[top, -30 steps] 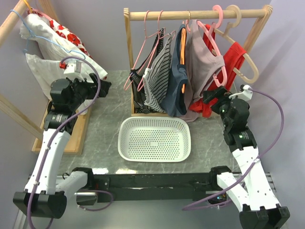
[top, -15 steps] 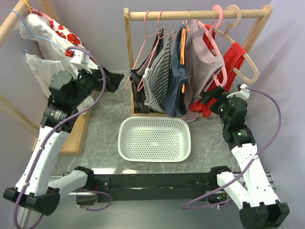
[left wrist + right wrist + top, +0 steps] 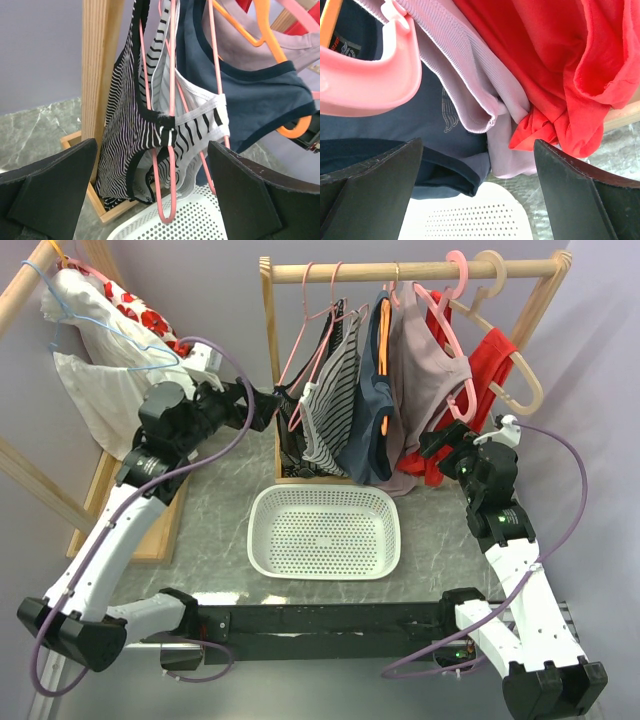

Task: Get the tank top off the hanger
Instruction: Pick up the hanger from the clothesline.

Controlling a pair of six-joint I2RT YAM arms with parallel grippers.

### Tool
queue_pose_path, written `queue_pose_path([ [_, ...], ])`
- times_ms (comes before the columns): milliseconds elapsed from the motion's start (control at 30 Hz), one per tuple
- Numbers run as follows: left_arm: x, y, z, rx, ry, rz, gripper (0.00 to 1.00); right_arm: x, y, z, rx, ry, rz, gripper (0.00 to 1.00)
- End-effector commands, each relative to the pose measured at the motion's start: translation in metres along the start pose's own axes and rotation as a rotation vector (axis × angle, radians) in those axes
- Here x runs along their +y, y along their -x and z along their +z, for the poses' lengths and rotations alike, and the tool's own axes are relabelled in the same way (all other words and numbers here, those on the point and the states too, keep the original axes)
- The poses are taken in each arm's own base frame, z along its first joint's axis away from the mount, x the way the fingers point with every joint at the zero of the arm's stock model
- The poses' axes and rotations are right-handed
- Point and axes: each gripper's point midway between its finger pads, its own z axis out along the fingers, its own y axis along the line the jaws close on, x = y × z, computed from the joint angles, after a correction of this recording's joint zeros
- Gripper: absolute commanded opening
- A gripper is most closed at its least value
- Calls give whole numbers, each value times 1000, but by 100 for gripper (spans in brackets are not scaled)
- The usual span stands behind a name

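Lilac wall at the back, grey marbled worktop [image 3: 215, 502] below, with a wooden rack [image 3: 400, 270] of hung clothes standing on it. On the left arm, left fingers [image 3: 262, 406] spread wide and holding nothing, with the rack's left post [image 3: 100, 65] ahead on their left side. Straight ahead of them, framed between both tips but apart from them: the striped tank top [image 3: 132, 125], black and white, draped on a thin pink wire hanger [image 3: 171, 150]. Just to the right of that, a navy top [image 3: 250, 100] on an orange hanger [image 3: 272, 50]. Below and ahead of these fingers, the rim of a white perforated basket [image 3: 262, 530].

On the other arm, right fingers [image 3: 436, 447] also wide open, gripping nothing. Close in front of them, a red garment [image 3: 555, 70] to the right and a mauve top [image 3: 470, 95] in the middle, with a thick pink hanger [image 3: 375, 85] up to the left. Impossible to tell from the wrist view whether any cloth touches these tips.
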Motion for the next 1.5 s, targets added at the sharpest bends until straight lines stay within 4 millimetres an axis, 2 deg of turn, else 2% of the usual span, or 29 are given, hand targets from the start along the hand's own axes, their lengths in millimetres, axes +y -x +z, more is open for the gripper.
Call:
queue_pose_path([
  [0,-10,15,12,-57,-39,38,100,18,23,-8,-57,55,1,100],
  [167,-15,8,21,-55,-43,32,98,22,19,-9,-46,86,17,100],
  [200,-13,3,25,-44,-33,33,91,21,18,-9,-46,83,20,100],
  [333,-5,0,31,-55,20,33,78,29,21,-14,-62,129,21,100],
  [367,-6,1,31,-62,22,32,68,28,20,-15,-62,131,21,100],
  [433,-4,-2,35,-60,31,28,59,27,19,-16,-63,126,18,100],
  [500,0,-7,39,-52,56,24,43,25,18,-16,-59,122,13,100],
  [700,5,-17,52,-43,90,21,45,23,14,-15,-48,118,15,100],
  [800,5,-21,59,-34,92,22,50,23,13,-14,-46,117,17,100],
  [867,5,-26,64,-20,91,25,49,23,13,-14,-45,116,14,100],
  [1033,1,-23,66,-25,83,33,45,22,13,-14,-42,109,9,100],
  [1067,0,-23,66,-24,80,31,26,21,12,-13,-41,107,11,100],
  [1100,5,-21,66,-33,109,30,18,21,12,-13,-41,105,11,100],
  [1267,7,-18,62,-29,135,29,1,21,13,-14,-43,107,11,100],
  [1400,8,-13,55,-33,150,32,3,21,14,-14,-45,108,8,100],
  [1433,8,-13,54,-35,152,32,7,22,14,-14,-45,110,8,100],
  [1467,8,-11,52,-46,151,34,25,22,14,-15,-47,110,8,100],
])
